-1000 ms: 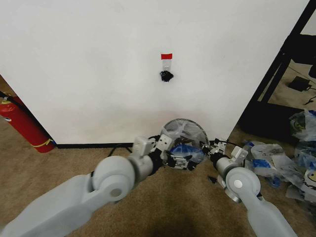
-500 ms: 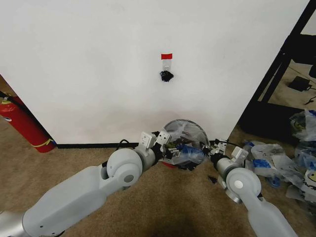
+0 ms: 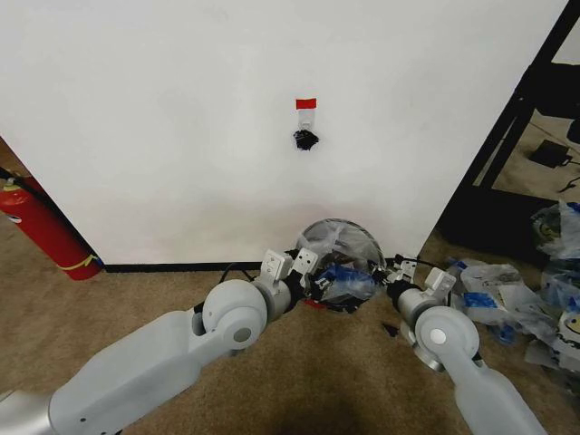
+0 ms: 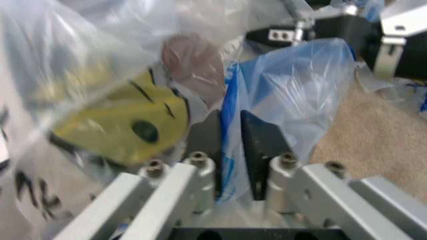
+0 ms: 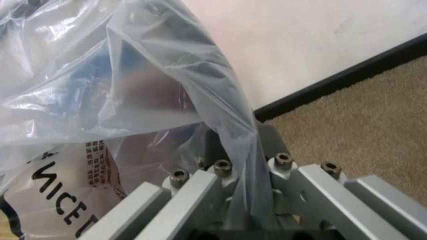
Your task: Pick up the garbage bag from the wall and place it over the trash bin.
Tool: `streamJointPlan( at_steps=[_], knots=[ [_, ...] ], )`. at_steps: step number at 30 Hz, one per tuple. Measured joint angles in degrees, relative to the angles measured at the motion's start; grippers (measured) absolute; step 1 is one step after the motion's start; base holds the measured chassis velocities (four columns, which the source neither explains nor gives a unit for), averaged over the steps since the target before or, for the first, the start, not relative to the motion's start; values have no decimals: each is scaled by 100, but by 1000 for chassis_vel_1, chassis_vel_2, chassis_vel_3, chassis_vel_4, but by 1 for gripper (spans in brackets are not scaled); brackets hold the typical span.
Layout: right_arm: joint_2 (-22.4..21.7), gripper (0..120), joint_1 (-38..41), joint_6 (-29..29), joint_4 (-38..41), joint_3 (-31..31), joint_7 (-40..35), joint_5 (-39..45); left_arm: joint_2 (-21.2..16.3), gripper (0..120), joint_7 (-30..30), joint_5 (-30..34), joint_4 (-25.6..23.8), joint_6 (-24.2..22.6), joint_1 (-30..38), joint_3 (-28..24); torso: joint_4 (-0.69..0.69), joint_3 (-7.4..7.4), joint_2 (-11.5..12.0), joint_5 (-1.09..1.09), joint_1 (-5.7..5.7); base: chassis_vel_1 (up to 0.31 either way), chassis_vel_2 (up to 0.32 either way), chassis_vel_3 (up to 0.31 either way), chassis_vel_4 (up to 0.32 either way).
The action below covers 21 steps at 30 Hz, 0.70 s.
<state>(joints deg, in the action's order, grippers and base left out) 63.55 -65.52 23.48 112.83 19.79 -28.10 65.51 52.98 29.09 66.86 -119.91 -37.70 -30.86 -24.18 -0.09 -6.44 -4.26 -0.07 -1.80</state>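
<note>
The garbage bag (image 3: 339,243), thin clear-white plastic with blue handles, is spread over the round black trash bin (image 3: 373,250) at the foot of the white wall (image 3: 181,127). My left gripper (image 3: 319,286) sits at the bin's near-left rim. In the left wrist view it (image 4: 230,145) is closing on a blue handle strip (image 4: 230,105), beside the yellow smiley face (image 4: 120,122). My right gripper (image 3: 388,271) is at the bin's right rim. In the right wrist view it (image 5: 233,167) is shut on a fold of the bag (image 5: 140,75).
A strip of red tape (image 3: 306,103) and a small dark hook (image 3: 305,139) are on the wall above the bin. A red fire extinguisher (image 3: 41,227) leans at the far left. A heap of plastic bags (image 3: 512,304) lies on the carpet at right, beside a black frame (image 3: 507,136).
My left arm has swung forward and to the right, bringing its gripper closer against the bin's rim and the gripper is now closing on the handle. The right arm has stayed put.
</note>
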Motion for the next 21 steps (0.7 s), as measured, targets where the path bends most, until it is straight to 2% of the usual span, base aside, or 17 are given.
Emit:
streamJointPlan(
  at_steps=[1, 4, 13, 21],
  knots=[
    [8, 0, 10, -1, -2, -1, -1, 3, -25, 6, 4, -10, -54, 6, -60, 3, 0, 0, 0, 0, 0, 0, 0, 0, 0],
    [26, 0, 21, -2, -16, -9, -5, 5, -94, 0, 11, -65, -172, 41, -186, 24, 0, 0, 0, 0, 0, 0, 0, 0, 0],
    [128, 0, 108, -4, -89, -21, -132, 77, -358, 0, -126, -564, -666, 191, -734, 114, 1, 0, 0, 0, 0, 0, 0, 0, 0],
    [273, 0, 174, -5, -96, -16, -321, 239, -314, 0, -191, -852, -752, 240, -1214, 154, 1, 0, 0, 0, 0, 0, 0, 0, 0]
  ],
)
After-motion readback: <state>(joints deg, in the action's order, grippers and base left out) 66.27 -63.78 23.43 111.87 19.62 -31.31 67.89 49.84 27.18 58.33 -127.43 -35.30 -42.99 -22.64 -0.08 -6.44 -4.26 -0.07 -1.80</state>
